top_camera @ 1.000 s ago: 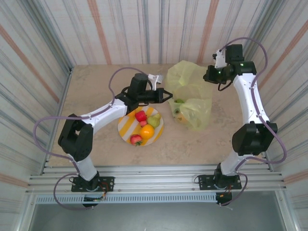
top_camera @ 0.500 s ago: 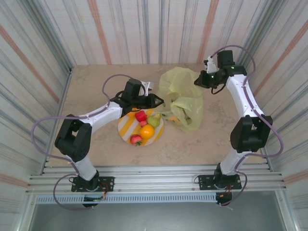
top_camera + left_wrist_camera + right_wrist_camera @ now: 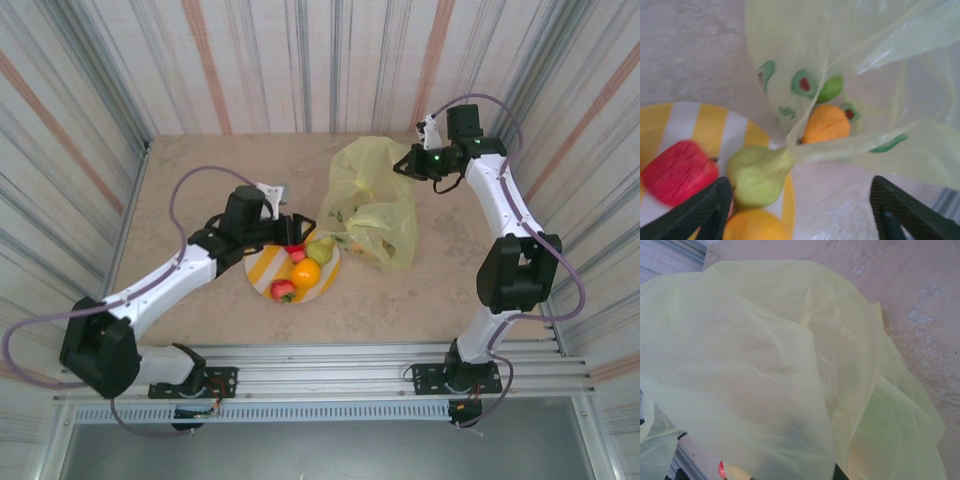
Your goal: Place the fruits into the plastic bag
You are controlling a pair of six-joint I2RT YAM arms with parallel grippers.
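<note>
The yellow-green plastic bag [image 3: 372, 205] lies slumped right of the striped plate [image 3: 262, 268]. On the plate sit a red fruit [image 3: 293, 246], a pear [image 3: 320, 249], an orange [image 3: 305, 273] and a small red fruit [image 3: 283, 290]. My left gripper [image 3: 292, 232] hovers open over the plate's far edge with nothing between its fingers [image 3: 715, 205]; its wrist view shows the pear [image 3: 757, 175], the red fruit [image 3: 677, 172], the bag [image 3: 865, 75] and an orange fruit [image 3: 825, 122] inside it. My right gripper [image 3: 405, 165] is shut on the bag's upper edge, and the bag [image 3: 765, 365] hides its fingers.
The beige table [image 3: 200, 180] is boxed in by striped walls [image 3: 90, 120] at the left, back and right. A metal rail [image 3: 320, 365] with the arm bases runs along the near edge. The bag's mouth drapes against the plate's right rim.
My left gripper has opened, let go of the bag and drawn back left over the plate. The right gripper has moved left with the bag's edge, and the bag has slumped lower.
</note>
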